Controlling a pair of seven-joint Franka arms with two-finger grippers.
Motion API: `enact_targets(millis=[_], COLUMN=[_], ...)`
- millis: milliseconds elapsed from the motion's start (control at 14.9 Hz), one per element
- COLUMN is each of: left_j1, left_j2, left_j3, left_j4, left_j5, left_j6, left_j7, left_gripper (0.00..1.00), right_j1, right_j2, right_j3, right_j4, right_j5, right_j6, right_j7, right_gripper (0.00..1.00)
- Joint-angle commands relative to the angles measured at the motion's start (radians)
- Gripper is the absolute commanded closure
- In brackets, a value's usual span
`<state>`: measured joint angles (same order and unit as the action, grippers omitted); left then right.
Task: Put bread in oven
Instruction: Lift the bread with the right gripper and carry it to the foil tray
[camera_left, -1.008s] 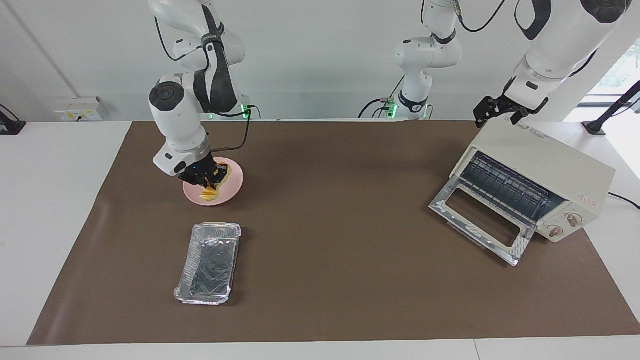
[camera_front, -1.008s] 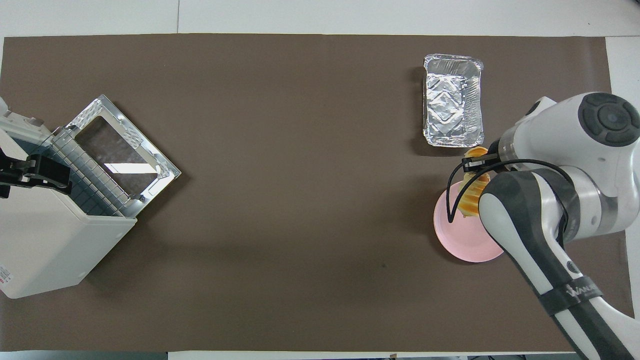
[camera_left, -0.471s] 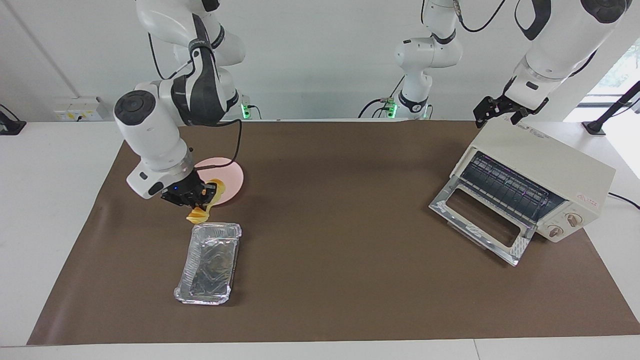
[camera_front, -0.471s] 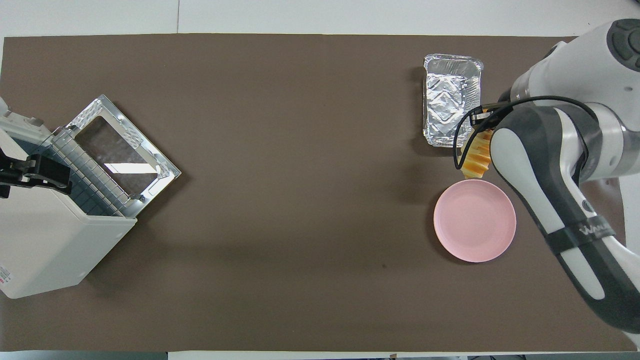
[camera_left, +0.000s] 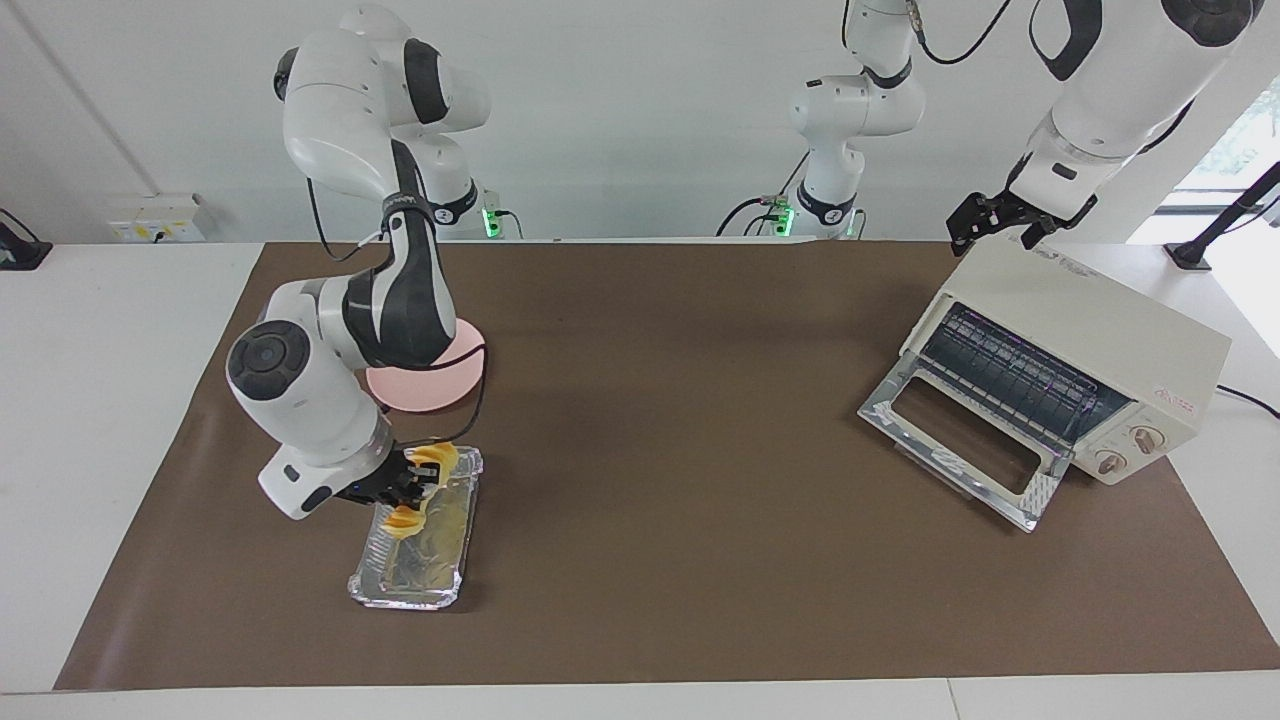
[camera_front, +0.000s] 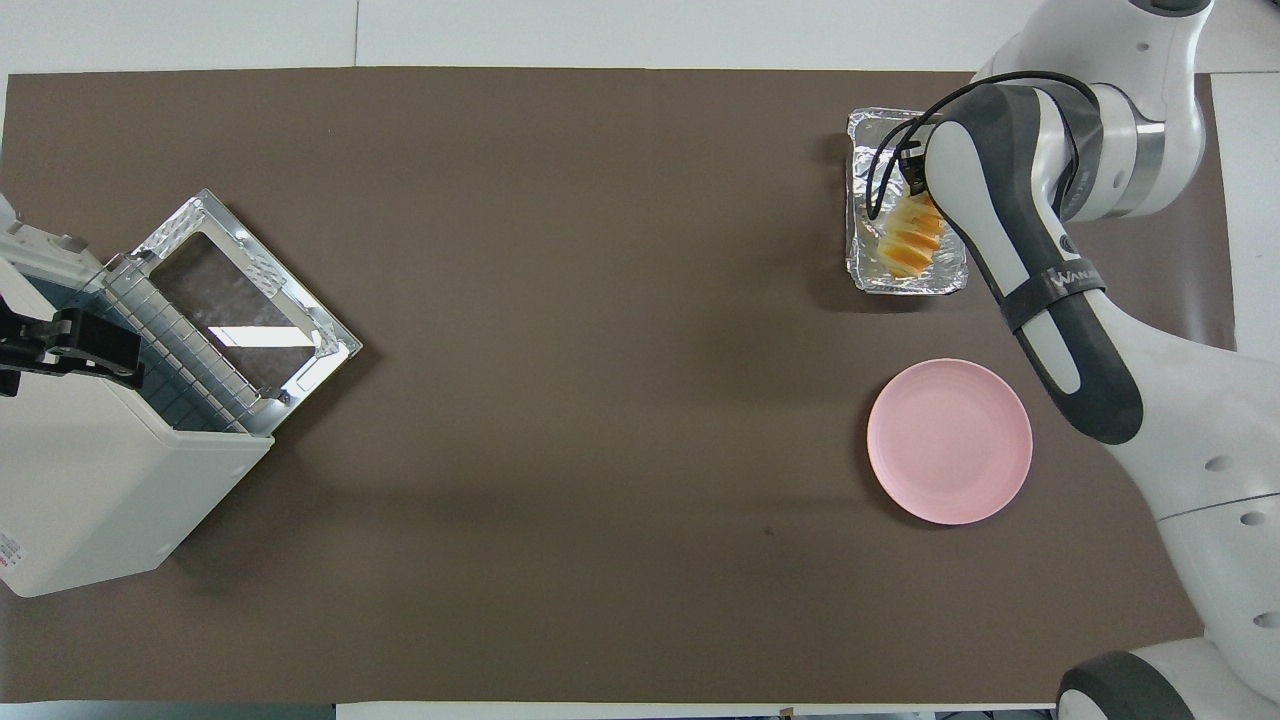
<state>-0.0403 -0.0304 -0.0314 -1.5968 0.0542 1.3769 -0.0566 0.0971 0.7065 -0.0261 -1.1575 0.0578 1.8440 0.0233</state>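
Observation:
The bread (camera_left: 408, 519), a ridged yellow-orange loaf, is held in my right gripper (camera_left: 408, 488), which is shut on it low over the crinkled foil tray (camera_left: 400, 598). I cannot tell whether the loaf touches the tray. In the overhead view the bread (camera_front: 910, 245) lies over the foil tray (camera_front: 858, 200) and the right arm hides most of the gripper. The cream-white oven (camera_left: 1090, 330) stands at the left arm's end of the table with its glass door (camera_left: 960, 440) folded down open. My left gripper (camera_left: 985, 225) waits over the oven's top (camera_front: 100, 500).
An empty round pink plate (camera_left: 430, 385) sits nearer to the robots than the foil tray; it also shows in the overhead view (camera_front: 950, 440). A brown mat (camera_left: 680, 400) covers the table. A third arm (camera_left: 850, 110) stands by the wall.
My right gripper lifted the bread off the pink plate and carried it away from the robots, to over the foil tray. The plate is now empty. The left arm has not moved.

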Motion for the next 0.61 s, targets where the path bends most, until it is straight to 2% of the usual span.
enact_targets(millis=[0, 538], left_j1=[0.008, 0.008], left_j2=[-0.019, -0.019], left_j3=[-0.002, -0.002], left_j4=[-0.014, -0.012], left_j5=[-0.013, -0.013], left_j6=[0.011, 0.011], left_j7=[-0.002, -0.002], left_gripper=[0.0, 0.0], right_j1=[-0.01, -0.017], right_j2=[0.057, 0.088], right_j3=[-0.002, 0.0], right_j4=[0.068, 0.042], right_j5=[0.019, 0.023], right_j6=[0.007, 0.09], right_j7=[-0.013, -0.013], right_gripper=[1.0, 1.0])
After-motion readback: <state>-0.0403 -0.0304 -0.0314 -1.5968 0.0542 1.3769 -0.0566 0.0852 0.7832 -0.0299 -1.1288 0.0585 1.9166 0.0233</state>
